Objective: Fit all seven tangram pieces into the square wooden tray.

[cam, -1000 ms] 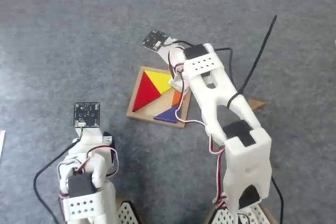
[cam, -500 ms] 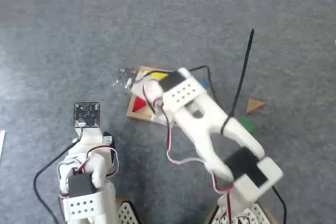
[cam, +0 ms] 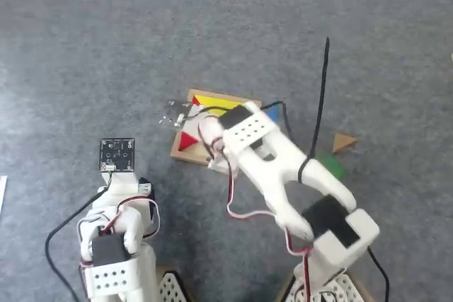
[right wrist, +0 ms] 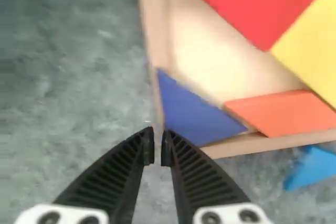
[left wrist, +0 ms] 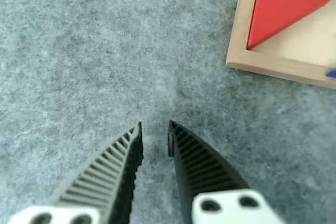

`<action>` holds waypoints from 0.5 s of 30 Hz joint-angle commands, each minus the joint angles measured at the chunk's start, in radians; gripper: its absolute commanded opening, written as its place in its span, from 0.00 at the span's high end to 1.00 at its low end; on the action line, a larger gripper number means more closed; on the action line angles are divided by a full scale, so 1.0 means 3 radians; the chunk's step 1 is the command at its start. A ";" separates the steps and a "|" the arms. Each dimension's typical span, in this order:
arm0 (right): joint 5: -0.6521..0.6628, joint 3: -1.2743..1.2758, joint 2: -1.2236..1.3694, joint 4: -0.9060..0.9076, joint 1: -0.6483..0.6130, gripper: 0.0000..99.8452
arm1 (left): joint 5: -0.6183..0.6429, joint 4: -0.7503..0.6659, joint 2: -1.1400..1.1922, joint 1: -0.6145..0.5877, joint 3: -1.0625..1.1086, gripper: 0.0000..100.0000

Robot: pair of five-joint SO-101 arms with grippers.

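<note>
hovering at the edge of the wooden tray (right wrist: 149,51) by the dark blue piece (right wrist: 191,116), the right gripper (right wrist: 157,141) is clenched on nothing. the left gripper (left wrist: 155,129), fingers slightly parted and empty, hangs over carpet (left wrist: 79,51) near the tray.

Robotics lab bench: grey felt tabletop (cam: 78,54), loose black cable (cam: 323,90).
</note>
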 commanded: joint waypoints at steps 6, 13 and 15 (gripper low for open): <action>0.0128 -0.0547 0.0355 0.0013 0.0315 0.95 | 0.0000 0.0010 -0.0061 0.0010 -0.0038 0.92; 0.0118 -0.0685 0.0279 0.0320 0.0320 0.95 | 0.0000 0.0010 -0.0061 0.0010 -0.0038 0.92; 0.0113 -0.0706 0.0151 0.0355 0.0309 0.95 | 0.0000 0.0010 -0.0061 0.0010 -0.0038 0.92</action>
